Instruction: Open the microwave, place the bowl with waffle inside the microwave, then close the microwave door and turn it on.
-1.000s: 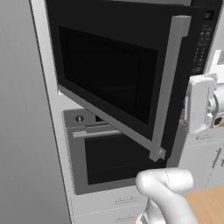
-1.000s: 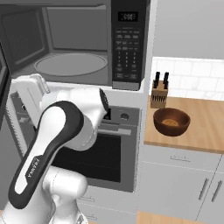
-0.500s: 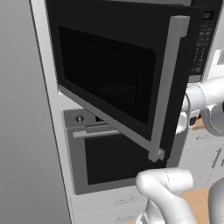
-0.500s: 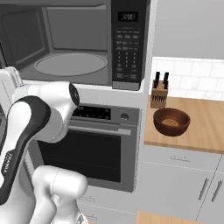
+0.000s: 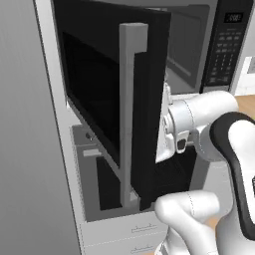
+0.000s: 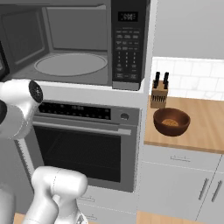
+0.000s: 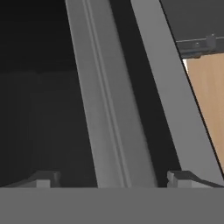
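Microwave (image 6: 74, 43): built-in, black, above the oven (image 6: 83, 144). Cavity exposed; pale turntable (image 6: 71, 64) bare. Keypad strip (image 6: 128, 46) to the right of the cavity.

Door (image 5: 107, 99): swung well out on its left hinge, seen at a slant from the left base view. Long silver handle (image 5: 128, 114) upright along its free edge.

Gripper (image 7: 112, 181): jaws spread wide, both tips facing the door's inner side in the hand view; nothing clamped. The door's inner frame shows between the tips, and contact cannot be told. The hand (image 5: 172, 127) sits just behind the door's free edge.

Bowl (image 6: 171, 121): reddish-brown, on the counter (image 6: 205, 127) right of the oven, just in front of a knife block (image 6: 159, 92), well apart from the arm. Something pale lies inside, presumably the waffle.

Stage, as judged: door open, bowl not yet fetched.

Hazards, as judged:
- Forearm and wrist lie close to the door; withdrawing sideways could nudge it partway shut and narrow the way in.
- Open jaws behind the door could catch on its edge when backing off.
- The reach to the bowl passes the knife block; a loose approach could knock it or push the bowl.
- A tilted carry could spill the waffle.
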